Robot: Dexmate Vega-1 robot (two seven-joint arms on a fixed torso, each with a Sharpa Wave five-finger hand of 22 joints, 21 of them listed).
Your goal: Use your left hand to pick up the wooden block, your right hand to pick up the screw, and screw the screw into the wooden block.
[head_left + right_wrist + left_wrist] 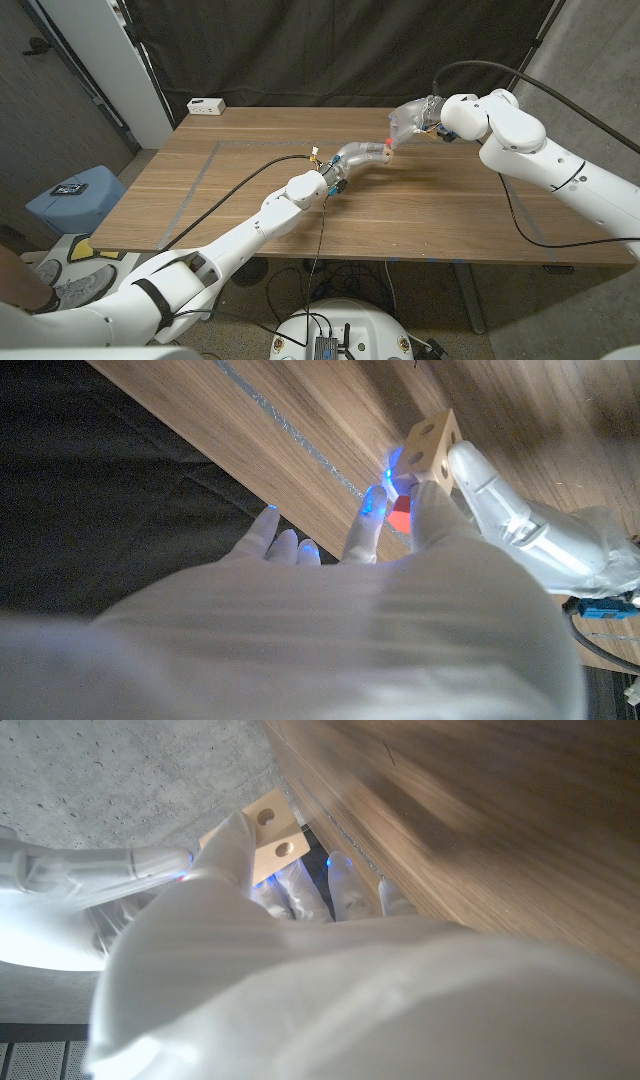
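My left hand point(362, 155) grips the wooden block point(270, 833) at frame centre. My right hand point(412, 122) pinches the red screw point(400, 513) against it, above the surface point(420, 210).

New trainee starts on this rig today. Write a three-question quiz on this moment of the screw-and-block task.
1. True or false: the pale wooden block with round holes lies flat on the brown wooden table.
2. Which hand holds the block? A) left hand B) right hand C) neither
3. Fill in: the small red-headed screw sits at the fingers of the ___ hand, right beside the block.

Key: 1 false, it is held up above the table; 2 A; 3 right.
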